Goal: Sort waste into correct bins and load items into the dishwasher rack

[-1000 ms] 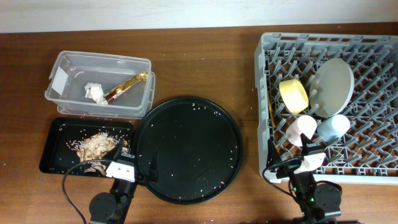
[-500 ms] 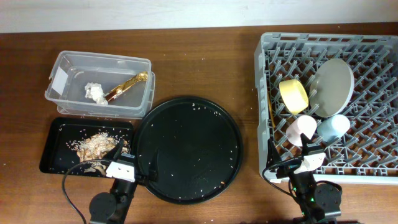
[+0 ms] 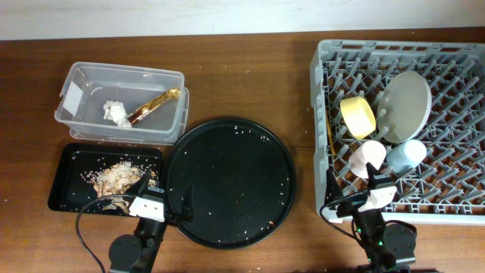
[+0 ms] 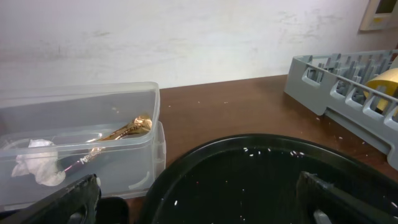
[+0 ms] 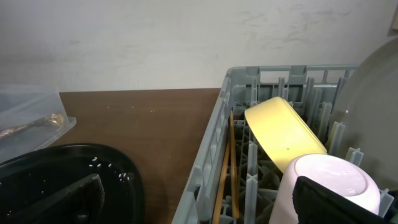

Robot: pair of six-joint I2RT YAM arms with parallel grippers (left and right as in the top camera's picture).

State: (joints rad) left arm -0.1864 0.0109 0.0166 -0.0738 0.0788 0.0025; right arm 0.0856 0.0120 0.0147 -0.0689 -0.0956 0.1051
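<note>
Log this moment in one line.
left gripper open; right gripper open; tissue, wrapper in clear box; scraps in rectangular tray; plate, bowl, pink cup, blue cup, chopsticks in rack

Table strip [image 3: 301, 136] between round black tray [image 3: 227, 174] and dishwasher rack [image 3: 317, 114] seems free of obstacles

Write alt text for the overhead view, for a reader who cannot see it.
A grey dishwasher rack on the right holds a plate, yellow bowl, pink cup and blue cup. At left, a clear box holds tissue and wrapper, a black tray holds food scraps, beside a large round tray.
</note>
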